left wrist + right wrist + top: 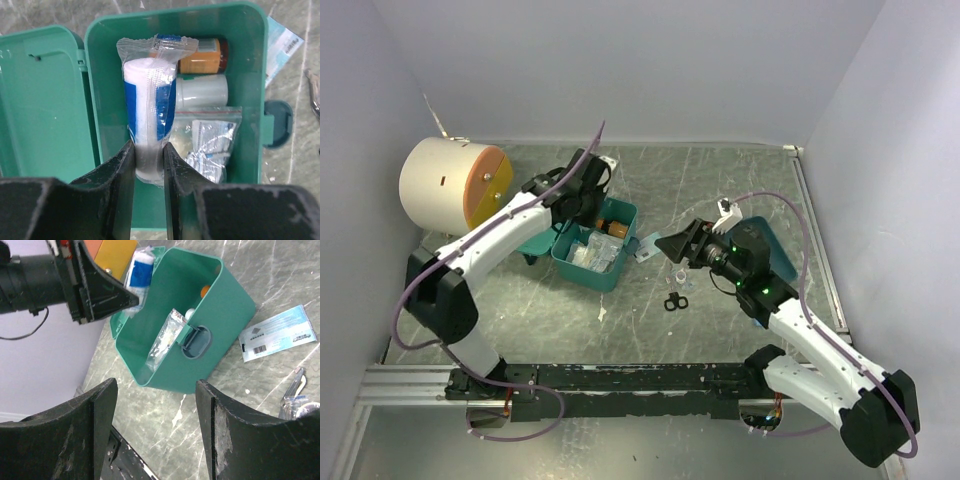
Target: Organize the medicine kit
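Left tool (149,150) clamps a bandage roll (150,95) over the open medicine kit (246,62); right tool (156,387) gapes nearby.

kit (106,125) hinge side bare, roll (150,100) mid, bottles (202,91), bag (210,145) opp.

- We see the medicine kit (107,90) as smooth, faintly glossy teal plastic.
- The bandage roll (150,95) looks to us like white cloth under clear, shiny film.
- We find the table (160,415) grey, marbled and scuffed.
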Controlling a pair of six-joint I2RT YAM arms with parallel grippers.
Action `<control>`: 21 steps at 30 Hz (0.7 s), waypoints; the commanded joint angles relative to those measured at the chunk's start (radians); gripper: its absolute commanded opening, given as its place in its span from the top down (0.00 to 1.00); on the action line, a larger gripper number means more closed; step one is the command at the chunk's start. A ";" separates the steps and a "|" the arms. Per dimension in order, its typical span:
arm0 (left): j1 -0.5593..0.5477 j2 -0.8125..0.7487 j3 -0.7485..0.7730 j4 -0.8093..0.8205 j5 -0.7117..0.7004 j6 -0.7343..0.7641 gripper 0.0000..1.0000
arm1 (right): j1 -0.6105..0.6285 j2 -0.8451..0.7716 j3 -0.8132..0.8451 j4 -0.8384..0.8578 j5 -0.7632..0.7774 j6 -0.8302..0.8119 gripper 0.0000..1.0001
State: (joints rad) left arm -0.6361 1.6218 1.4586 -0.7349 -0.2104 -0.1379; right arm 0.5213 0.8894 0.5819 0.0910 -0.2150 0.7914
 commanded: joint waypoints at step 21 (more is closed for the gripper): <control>-0.050 0.331 0.127 -0.127 -0.384 -0.119 0.81 | 0.000 -0.051 -0.046 -0.019 -0.010 -0.010 0.37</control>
State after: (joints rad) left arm -0.6819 1.9118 1.5822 -0.8589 -0.5098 -0.2214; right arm 0.5213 0.8383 0.5472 0.0738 -0.2203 0.7914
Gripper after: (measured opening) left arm 0.336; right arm 0.635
